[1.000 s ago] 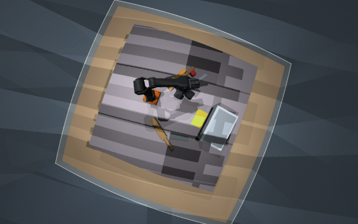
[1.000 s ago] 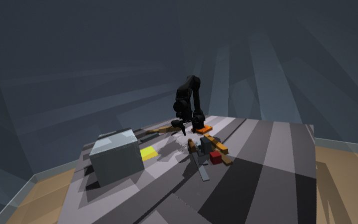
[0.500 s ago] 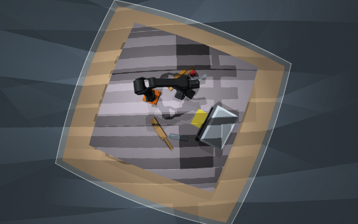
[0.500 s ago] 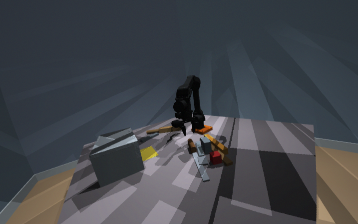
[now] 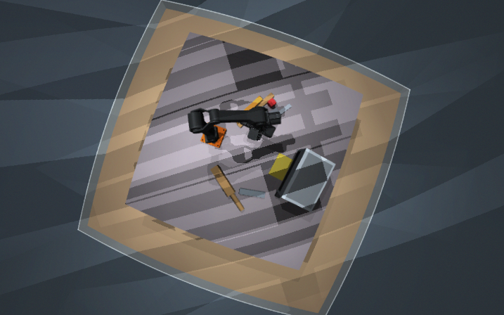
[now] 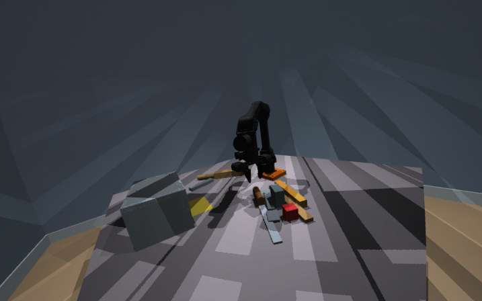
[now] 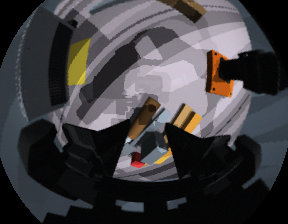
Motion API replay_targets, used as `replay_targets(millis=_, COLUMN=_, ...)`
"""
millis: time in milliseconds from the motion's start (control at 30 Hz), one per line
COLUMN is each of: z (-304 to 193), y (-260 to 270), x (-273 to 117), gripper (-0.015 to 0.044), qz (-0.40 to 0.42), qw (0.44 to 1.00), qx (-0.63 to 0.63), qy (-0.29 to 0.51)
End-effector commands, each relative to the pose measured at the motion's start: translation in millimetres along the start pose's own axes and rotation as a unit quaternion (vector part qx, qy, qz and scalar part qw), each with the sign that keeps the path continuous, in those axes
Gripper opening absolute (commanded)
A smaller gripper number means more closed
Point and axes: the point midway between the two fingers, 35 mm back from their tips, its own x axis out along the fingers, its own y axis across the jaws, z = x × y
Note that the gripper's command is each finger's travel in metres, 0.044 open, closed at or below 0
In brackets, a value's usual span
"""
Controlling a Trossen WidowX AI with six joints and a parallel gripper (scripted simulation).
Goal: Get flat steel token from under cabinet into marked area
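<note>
The grey cabinet [image 5: 310,178] [image 6: 160,220] [image 7: 37,60] stands with its dark slotted front facing the yellow marked area [image 5: 280,166] [image 6: 200,206] [image 7: 79,62]. I cannot make out the token in any view. My gripper [image 5: 261,135] [image 6: 254,177] [image 7: 148,123] is open and empty, pointing down above the table beside the cluster of loose things. A tool with a brown round handle [image 6: 258,195] [image 7: 144,119] and a long flat grey blade [image 6: 271,226] [image 5: 286,108] lies on the table below and ahead of the fingers.
Beside the tool are a dark grey block [image 6: 277,195], a red cube [image 5: 271,103] [image 6: 290,211], a yellow-orange bar [image 6: 293,193] and a tan bar [image 6: 304,213]. A wooden paddle-like piece [image 5: 223,181] [image 6: 222,174] and a grey strip [image 5: 252,193] [image 6: 201,184] lie on the cabinet's side.
</note>
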Motion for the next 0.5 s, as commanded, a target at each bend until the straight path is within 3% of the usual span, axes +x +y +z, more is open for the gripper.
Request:
replay_targets(millis=0, z=-0.3, y=-0.5, x=-0.1, gripper=0.027, qz=-0.002, qw=1.0, qx=-0.018, qy=0.002)
replay_targets(millis=467, z=-0.2, y=-0.3, x=-0.2, gripper=0.027, qz=-0.002, qw=0.997, qx=-0.073, qy=0.002)
